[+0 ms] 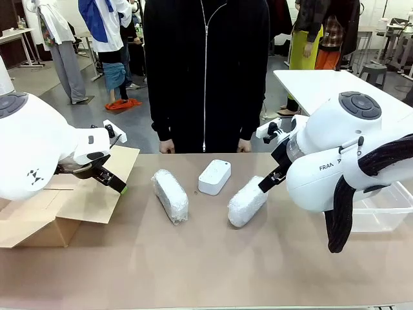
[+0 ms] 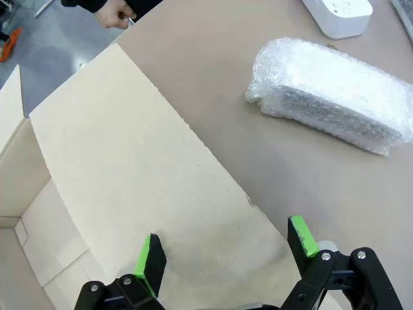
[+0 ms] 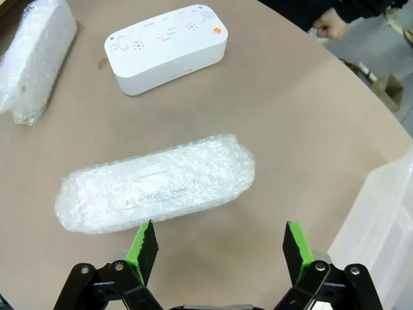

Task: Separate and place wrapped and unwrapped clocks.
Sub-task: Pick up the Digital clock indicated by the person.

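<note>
Two bubble-wrapped clocks lie on the brown table, one left of centre (image 1: 170, 196) and one right of centre (image 1: 247, 201). The bare white clock (image 1: 214, 176) sits between them, a little farther back. My left gripper (image 1: 116, 184) hovers open over a cardboard flap, with the left wrapped clock (image 2: 329, 97) off to its upper right in the left wrist view; its jaws (image 2: 226, 248) hold nothing. My right gripper (image 1: 268, 183) hangs open just above the near side of the right wrapped clock (image 3: 155, 184), its green pads (image 3: 145, 242) apart and not touching it. The bare clock (image 3: 166, 46) lies beyond.
An open cardboard box (image 1: 64, 200) stands at the table's left. A clear plastic bin (image 1: 381, 206) sits at the right, its wall (image 3: 387, 219) close to my right gripper. A person in black stands at the far edge with both hands hanging down beyond the table.
</note>
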You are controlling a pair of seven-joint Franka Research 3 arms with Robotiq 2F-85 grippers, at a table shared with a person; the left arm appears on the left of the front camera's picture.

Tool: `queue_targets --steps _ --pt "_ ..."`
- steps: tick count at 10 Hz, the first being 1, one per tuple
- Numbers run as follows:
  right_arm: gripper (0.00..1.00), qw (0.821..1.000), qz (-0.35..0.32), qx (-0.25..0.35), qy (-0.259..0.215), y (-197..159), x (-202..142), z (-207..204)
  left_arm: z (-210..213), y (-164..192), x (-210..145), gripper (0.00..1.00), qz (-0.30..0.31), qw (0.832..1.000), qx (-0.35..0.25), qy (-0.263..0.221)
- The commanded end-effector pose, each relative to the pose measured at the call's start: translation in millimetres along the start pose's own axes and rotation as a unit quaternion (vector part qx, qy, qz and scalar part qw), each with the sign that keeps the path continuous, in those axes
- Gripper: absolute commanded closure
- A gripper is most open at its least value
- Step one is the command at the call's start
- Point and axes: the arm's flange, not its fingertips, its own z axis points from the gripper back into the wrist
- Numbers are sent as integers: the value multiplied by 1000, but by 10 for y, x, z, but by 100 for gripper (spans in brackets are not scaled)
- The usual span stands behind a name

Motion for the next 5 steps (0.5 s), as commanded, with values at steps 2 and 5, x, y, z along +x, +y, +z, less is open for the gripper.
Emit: queue_targets --steps 2,5 --pt "0 1000 0 0 0 -1 0 0 -1 0 -1 0 0 1000 0 0" --pt "0 1000 8 -5 1 1 31 64 48 -42 24 0 -10 1000 -11 10"
